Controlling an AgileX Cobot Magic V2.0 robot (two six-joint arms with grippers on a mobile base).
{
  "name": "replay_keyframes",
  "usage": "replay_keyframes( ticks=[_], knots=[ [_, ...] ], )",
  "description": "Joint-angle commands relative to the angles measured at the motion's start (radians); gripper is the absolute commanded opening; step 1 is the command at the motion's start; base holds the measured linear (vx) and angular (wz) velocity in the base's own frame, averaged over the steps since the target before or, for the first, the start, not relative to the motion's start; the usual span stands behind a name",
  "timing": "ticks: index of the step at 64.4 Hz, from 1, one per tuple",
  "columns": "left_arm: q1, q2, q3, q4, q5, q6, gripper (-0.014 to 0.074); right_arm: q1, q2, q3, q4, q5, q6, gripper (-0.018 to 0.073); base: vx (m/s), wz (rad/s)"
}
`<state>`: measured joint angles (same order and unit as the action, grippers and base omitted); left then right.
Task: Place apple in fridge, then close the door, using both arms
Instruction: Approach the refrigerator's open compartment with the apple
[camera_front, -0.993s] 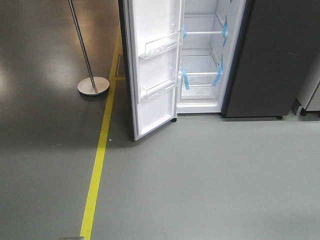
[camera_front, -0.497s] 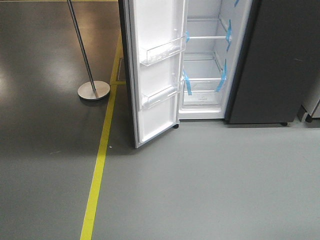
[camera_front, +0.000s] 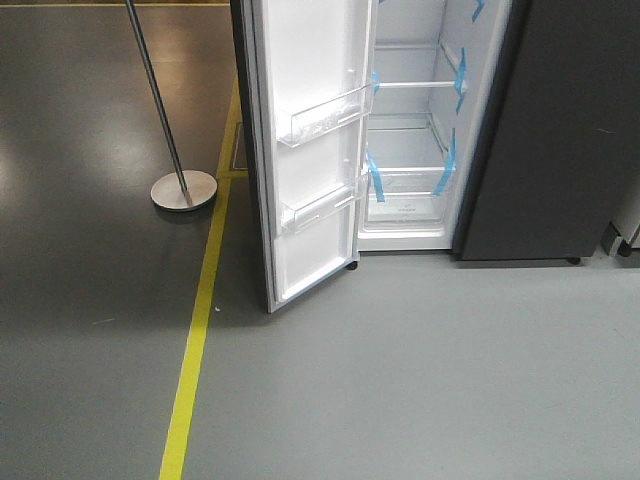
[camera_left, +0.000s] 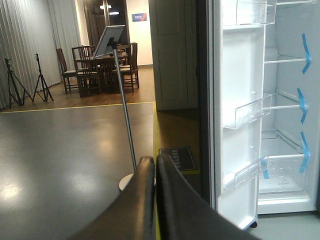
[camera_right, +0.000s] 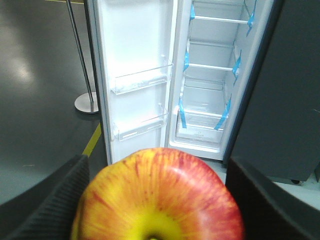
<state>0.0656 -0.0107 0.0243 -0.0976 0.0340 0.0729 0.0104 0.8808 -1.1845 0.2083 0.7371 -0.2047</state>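
Lower in the front view than a second ago sit the fridge (camera_front: 410, 215) and its open door (camera_front: 310, 100), along with the round stand base (camera_front: 183, 188). Glossy, streaked red over yellow, the apple (camera_right: 157, 185) fills the bottom of the right wrist view, clenched in the right tool (camera_right: 160, 205) between dark textured fingers (camera_right: 55, 200). It is held well out from the white shelves (camera_right: 210, 67) edged with blue tape (camera_right: 186, 60). The left tool (camera_left: 154, 162) is pressed closed on nothing, smooth black fingers (camera_left: 142, 190) meeting, well away from the door's clear bins (camera_left: 247, 110). A yellow line (camera_front: 195, 350) crosses the grey floor (camera_front: 420, 380).

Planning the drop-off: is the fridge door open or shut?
Open: the door is swung wide, inner bins exposed, and the fridge shelves show.
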Motion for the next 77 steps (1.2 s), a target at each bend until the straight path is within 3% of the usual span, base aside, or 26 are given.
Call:
replay_keyframes(
  ticks=[1, 77],
  knots=[
    [-0.006, -0.015, -0.018, -0.007, -0.077, -0.009, -0.0006, -0.001, -0.006, -0.025, 0.009, -0.082, -0.007, 0.0098, 0.12, 0.00],
    [-0.006, -0.015, -0.018, -0.007, -0.077, -0.009, -0.0006, -0.001, -0.006, -0.025, 0.009, -0.082, -0.007, 0.0098, 0.11, 0.02]
  ],
)
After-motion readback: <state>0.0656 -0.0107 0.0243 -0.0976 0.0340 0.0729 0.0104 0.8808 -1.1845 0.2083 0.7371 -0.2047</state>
